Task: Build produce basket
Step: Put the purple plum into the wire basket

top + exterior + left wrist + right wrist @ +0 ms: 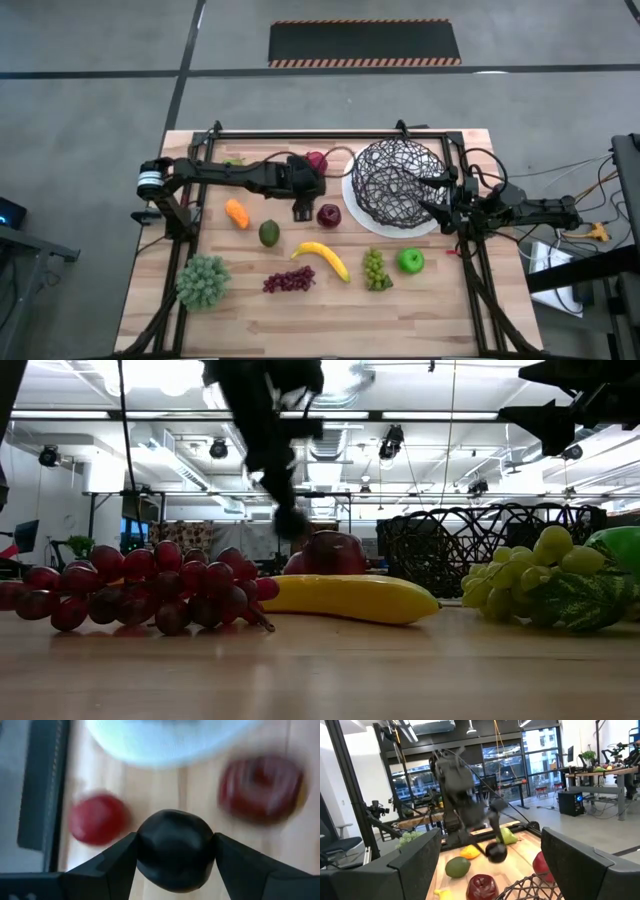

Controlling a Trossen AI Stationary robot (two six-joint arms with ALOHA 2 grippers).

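Note:
My left gripper [303,207] hangs over the table's middle, left of the basket, shut on a dark round plum [175,847]. The black wire-mesh basket [395,183] stands on its white plate at the far right. My right gripper [441,196] waits open at the basket's right rim. On the table lie a red apple [328,215], carrot [236,213], avocado [269,233], banana [322,258], purple grapes [288,281], green grapes [375,268] and green apple [410,261]. Another red fruit [316,160] sits behind the left arm. My left gripper pinches the plum between its two fingers, one finger [117,855] on each side of its round body [150,845]. The fingers come from above, pointing down. The plum [496,852] is lifted clear of the table.
A frilly pale-green leafy bunch [203,282] sits at the near left corner. A yellow-green pear [507,836] lies near the far edge. Black frame bars run along the table's far, left and right sides. Bare wood shows along the near edge.

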